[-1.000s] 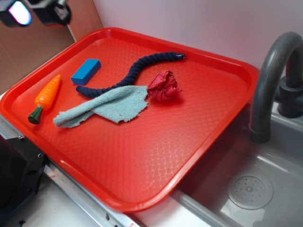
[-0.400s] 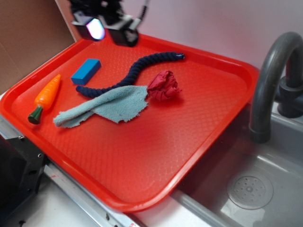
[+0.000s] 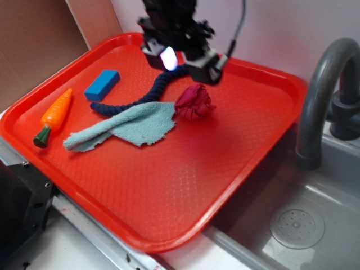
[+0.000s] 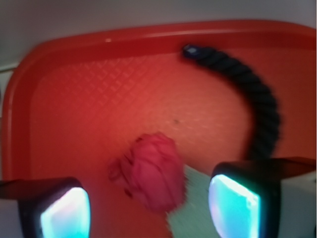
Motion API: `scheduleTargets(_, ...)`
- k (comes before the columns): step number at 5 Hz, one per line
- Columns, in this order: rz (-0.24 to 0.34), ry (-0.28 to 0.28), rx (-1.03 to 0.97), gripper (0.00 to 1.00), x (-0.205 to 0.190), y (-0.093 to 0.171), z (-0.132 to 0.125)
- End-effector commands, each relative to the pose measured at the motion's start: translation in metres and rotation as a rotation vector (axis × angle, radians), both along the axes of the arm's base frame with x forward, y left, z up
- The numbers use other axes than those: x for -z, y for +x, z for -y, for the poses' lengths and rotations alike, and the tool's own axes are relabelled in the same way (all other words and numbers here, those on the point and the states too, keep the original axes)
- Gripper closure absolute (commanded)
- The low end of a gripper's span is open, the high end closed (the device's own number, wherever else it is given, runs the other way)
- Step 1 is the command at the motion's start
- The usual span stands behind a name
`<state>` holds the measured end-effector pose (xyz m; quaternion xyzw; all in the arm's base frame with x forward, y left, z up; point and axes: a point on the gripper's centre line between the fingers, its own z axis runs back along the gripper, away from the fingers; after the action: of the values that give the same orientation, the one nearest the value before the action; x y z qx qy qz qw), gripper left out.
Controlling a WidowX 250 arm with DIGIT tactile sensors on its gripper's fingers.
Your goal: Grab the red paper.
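The red paper (image 3: 194, 102) is a dark crimson crumpled wad lying on the red tray (image 3: 169, 185), touching the right end of a light blue-green cloth (image 3: 126, 127). My gripper (image 3: 185, 61) hovers above and just behind the wad, open, with nothing between its fingers. In the wrist view the red paper (image 4: 156, 171) sits between and slightly ahead of the two glowing fingertips (image 4: 233, 203), and the gripper (image 4: 148, 213) is spread wide around that line.
A dark blue rope (image 3: 151, 91) curves behind the cloth and shows as a rope (image 4: 252, 94) in the wrist view. A blue block (image 3: 102, 84) and a toy carrot (image 3: 54, 115) lie at the tray's left. A sink (image 3: 304, 225) with a grey faucet (image 3: 318, 95) is on the right.
My gripper has travelled from the far left corner rightward and down across the tray's back, arriving above the red paper. Nothing on the tray has moved.
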<state>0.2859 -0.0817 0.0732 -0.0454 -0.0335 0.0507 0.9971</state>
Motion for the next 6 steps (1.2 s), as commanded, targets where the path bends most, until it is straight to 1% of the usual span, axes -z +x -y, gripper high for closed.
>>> scheduleTargets(1, 0.012, 0.005, -0.003, 0.00, 0.021, 0.015, -0.005)
scheduleTargets(2, -0.024, 0.038, -0.007, 0.00, 0.039, 0.009, -0.015)
scheduleTargets(3, -0.032, 0.052, 0.000, 0.05, 0.051, -0.004, -0.008)
scheduleTargets(4, -0.028, 0.044, 0.000, 1.00, 0.049, -0.006, -0.005)
scheduleTargets(5, -0.002, 0.039, -0.028, 1.00, 0.033, -0.006, -0.008)
scheduleTargets(6, 0.088, 0.039, -0.077, 1.00, -0.014, -0.003, -0.009)
